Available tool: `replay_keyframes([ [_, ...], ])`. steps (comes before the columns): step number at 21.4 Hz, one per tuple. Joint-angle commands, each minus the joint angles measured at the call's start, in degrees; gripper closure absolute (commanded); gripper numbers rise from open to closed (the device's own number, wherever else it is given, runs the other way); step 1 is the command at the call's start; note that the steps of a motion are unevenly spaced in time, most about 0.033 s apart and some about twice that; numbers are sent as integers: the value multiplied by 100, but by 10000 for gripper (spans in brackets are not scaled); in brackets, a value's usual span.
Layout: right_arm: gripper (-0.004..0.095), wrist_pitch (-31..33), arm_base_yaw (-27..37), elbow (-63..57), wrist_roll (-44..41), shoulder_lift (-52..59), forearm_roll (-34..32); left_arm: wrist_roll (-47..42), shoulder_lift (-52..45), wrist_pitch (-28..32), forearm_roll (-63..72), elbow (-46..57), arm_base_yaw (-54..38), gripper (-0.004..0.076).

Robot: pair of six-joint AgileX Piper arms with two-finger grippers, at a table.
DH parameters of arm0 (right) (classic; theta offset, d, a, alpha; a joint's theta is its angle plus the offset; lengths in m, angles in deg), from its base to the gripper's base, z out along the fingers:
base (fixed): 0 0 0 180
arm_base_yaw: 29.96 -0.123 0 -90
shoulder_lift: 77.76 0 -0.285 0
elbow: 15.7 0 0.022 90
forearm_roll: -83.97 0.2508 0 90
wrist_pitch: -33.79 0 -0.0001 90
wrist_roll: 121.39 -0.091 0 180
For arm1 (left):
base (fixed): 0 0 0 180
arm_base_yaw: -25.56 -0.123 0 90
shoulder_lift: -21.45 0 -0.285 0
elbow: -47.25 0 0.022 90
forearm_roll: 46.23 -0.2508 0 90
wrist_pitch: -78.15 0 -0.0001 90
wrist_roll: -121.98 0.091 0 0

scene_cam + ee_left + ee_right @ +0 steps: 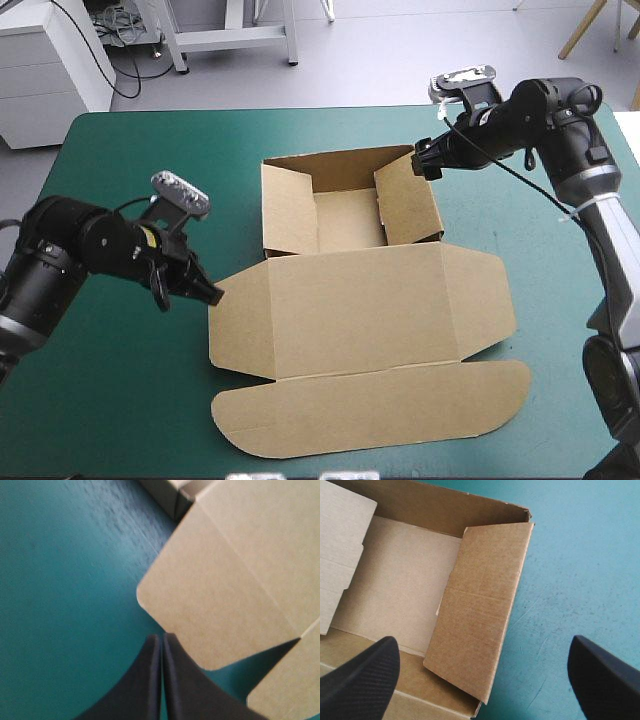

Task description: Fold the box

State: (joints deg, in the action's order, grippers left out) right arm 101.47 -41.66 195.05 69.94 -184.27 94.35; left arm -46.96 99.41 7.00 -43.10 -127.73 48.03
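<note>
I am hovering the left gripper (pixel 212 294), fingers pressed together, beside the lid flap of the box (pixel 355 300), which is lying centrally on the teal-green cover (pixel 120 400), likely for pushing. The right gripper (pixel 424 160), spread, is hovering above its right wall.

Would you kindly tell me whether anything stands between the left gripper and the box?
Nothing visible does: the shut left gripper sits right at the rounded flap of the box, with only bare teal-green cover beside them.

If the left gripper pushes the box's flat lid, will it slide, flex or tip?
Probably slides: the box is thin board on the teal-green cover. The flap by the left gripper likely flexes at its crease first. Tipping seems unlikely; it lies low and wide.
</note>
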Motion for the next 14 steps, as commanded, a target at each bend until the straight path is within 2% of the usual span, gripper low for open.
replay_keyframes([
  [1,85,-252,15,107,41,2,29,-12,-501,494,-57,663,10,734],
  [4,85,-228,15,107,41,-416,97,-23,-739,713,-82,1546,10,734],
  [8,91,-129,15,107,41,-972,222,-99,-769,902,-82,2006,10,734],
  [14,224,-105,15,107,41,-1444,222,-171,-769,983,-91,2044,10,734],
])
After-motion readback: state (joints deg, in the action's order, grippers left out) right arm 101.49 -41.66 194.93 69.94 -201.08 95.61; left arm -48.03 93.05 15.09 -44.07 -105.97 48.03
